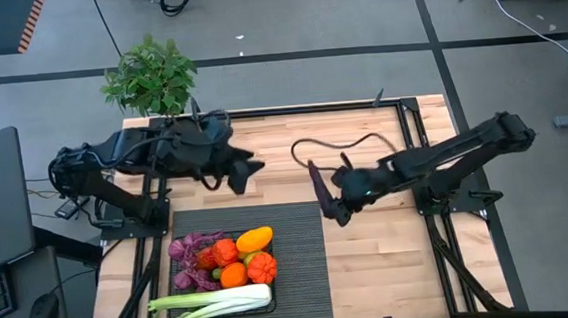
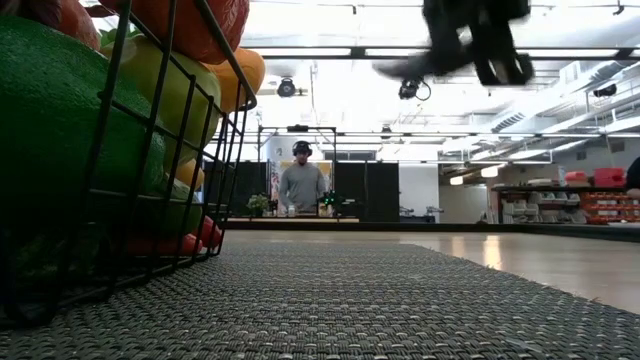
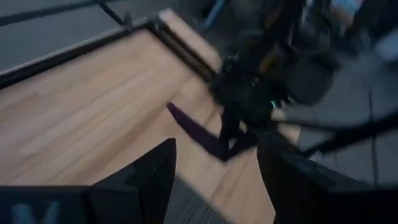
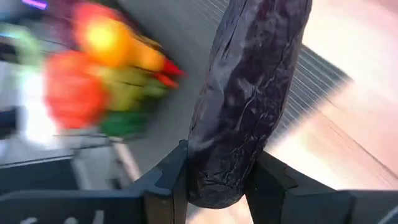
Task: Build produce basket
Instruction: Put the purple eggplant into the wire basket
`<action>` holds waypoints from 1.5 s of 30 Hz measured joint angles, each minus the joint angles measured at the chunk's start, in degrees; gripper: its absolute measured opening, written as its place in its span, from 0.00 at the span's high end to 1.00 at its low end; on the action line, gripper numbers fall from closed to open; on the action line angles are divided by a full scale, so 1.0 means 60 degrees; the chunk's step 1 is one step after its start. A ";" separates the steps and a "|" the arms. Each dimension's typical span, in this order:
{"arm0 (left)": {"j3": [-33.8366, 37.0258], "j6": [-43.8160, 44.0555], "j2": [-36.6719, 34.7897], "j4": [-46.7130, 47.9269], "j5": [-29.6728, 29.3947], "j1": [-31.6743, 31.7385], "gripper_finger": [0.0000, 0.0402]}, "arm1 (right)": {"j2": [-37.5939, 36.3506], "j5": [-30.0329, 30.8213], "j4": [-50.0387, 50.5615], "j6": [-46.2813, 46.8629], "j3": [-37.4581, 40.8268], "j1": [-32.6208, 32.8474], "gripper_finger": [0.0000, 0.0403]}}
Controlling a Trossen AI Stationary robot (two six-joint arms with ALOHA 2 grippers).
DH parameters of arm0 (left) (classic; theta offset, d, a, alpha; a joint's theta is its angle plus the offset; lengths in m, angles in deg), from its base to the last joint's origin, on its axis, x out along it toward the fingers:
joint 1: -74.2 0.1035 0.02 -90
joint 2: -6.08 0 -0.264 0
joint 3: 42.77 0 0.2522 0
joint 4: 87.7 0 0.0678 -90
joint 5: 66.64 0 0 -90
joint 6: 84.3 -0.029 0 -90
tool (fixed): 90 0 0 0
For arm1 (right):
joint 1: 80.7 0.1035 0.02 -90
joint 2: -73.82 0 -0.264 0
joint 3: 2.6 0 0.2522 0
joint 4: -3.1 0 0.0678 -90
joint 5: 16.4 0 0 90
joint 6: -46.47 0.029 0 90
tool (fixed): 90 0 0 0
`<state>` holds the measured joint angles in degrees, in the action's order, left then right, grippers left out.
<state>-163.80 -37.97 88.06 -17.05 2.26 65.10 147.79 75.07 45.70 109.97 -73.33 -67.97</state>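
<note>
At the left, the basket (image 1: 219,267) is seen heaped with produce (image 1: 233,258) on the ribbed mat (image 1: 301,258). Above the surface's middle left, the left gripper (image 1: 248,170) is held released and empty. Rightward, the eggplant (image 1: 320,189) is clenched at one end by the right gripper (image 1: 335,203), its long axis running outward from the fingers; the basket lies down-left of it, nearer this arm's load.
</note>
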 joint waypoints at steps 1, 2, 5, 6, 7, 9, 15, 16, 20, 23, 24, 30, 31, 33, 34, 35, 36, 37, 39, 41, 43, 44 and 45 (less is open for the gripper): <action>0.0000 0.0161 0.0000 -0.0245 -0.0134 0.0050 0.42 | -0.0160 0.0033 -0.0268 -0.0234 -0.0074 0.0016 0.68; 0.0000 0.0271 0.0000 -0.0541 -0.0267 0.0082 0.42 | -0.0290 0.0035 -0.0559 -0.0531 -0.0140 0.0025 0.68; -0.0002 0.0407 0.0037 -0.1617 -0.0481 0.0152 0.42 | -0.0599 -0.0061 -0.1720 -0.1464 -0.0190 0.0051 0.68; -0.0011 0.0360 0.0078 -0.2005 -0.0487 0.0158 0.42 | -0.0663 -0.0159 -0.2106 -0.1747 -0.0191 0.0051 0.68; -0.0009 0.0282 0.0098 -0.2316 -0.0481 0.0158 0.42 | -0.0714 -0.0279 -0.2473 -0.1986 -0.0196 0.0051 0.68; -0.0007 0.0139 0.0191 -0.2808 -0.0485 0.0158 0.42 | -0.0784 -0.0556 -0.3055 -0.2330 -0.0197 0.0051 0.68; -0.0005 0.0173 0.0362 -0.3172 -0.0893 0.0158 0.42 | -0.0895 -0.1180 -0.3712 -0.2631 -0.0197 0.0068 0.68; -0.0004 0.0169 0.0403 -0.3159 -0.1016 0.0158 0.42 | -0.0902 -0.1218 -0.3833 -0.2689 -0.0197 0.0086 0.68; 0.0004 0.0268 0.0611 -0.3183 -0.1406 0.0158 0.42 | -0.0955 -0.1199 -0.4002 -0.3042 -0.0201 0.0172 0.68; 0.0003 0.0640 0.0744 -0.3264 -0.1441 0.0158 0.42 | -0.0969 -0.1182 -0.4081 -0.3264 -0.0201 0.0175 0.68; 0.0004 0.0744 0.0833 -0.3274 -0.1446 0.0153 0.42 | -0.0971 -0.1177 -0.4143 -0.3312 -0.0201 0.0175 0.68; 0.0000 0.0967 0.1418 -0.3862 -0.1391 0.0020 0.42 | -0.0976 -0.0848 -0.4466 -0.3517 -0.0201 0.0175 0.68; 0.0000 0.0967 0.1527 -0.3865 -0.1362 -0.0020 0.42 | -0.0976 -0.0797 -0.4547 -0.3587 -0.0201 0.0175 0.68; -0.0002 0.0968 0.1758 -0.4086 -0.1259 -0.0038 0.42 | -0.0976 -0.0670 -0.4608 -0.3682 -0.0201 0.0175 0.68; -0.0002 0.0971 0.1830 -0.4066 -0.1241 -0.0044 0.42 | -0.0976 -0.0663 -0.4641 -0.3707 -0.0201 0.0175 0.68; 0.0007 0.0976 0.1932 -0.4053 -0.1226 -0.0059 0.42 | -0.0966 -0.0653 -0.4702 -0.3761 -0.0201 0.0175 0.68; 0.0002 0.0981 0.2064 -0.4221 -0.1209 -0.0087 0.42 | -0.0962 -0.0648 -0.4720 -0.3796 -0.0201 0.0175 0.68; -0.0004 0.0989 0.2136 -0.4399 -0.1116 -0.0082 0.42 | -0.0955 -0.0645 -0.4715 -0.3813 -0.0201 0.0175 0.68; 0.0006 0.0978 0.2299 -0.4503 -0.0965 -0.0082 0.42 | -0.0943 -0.0601 -0.4707 -0.3835 -0.0201 0.0175 0.68; -0.0014 0.0982 0.2434 -0.4727 -0.0704 -0.0082 0.42 | -0.0942 -0.0362 -0.4694 -0.3873 -0.0201 0.0175 0.68; 0.0002 0.0978 0.2593 -0.4758 -0.0477 -0.0082 0.42 | -0.0939 -0.0062 -0.4754 -0.3879 -0.0201 0.0175 0.68; -0.0004 0.0990 0.2648 -0.4759 -0.0441 -0.0075 0.42 | -0.0939 0.0054 -0.4761 -0.3892 -0.0201 0.0175 0.68; -0.0004 0.0999 0.2691 -0.4708 -0.0310 -0.0075 0.42 | -0.0939 0.0179 -0.4791 -0.3878 -0.0198 0.0178 0.68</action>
<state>-163.82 -31.97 104.20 -45.30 0.40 64.66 142.15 76.14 16.95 86.70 -74.52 -66.90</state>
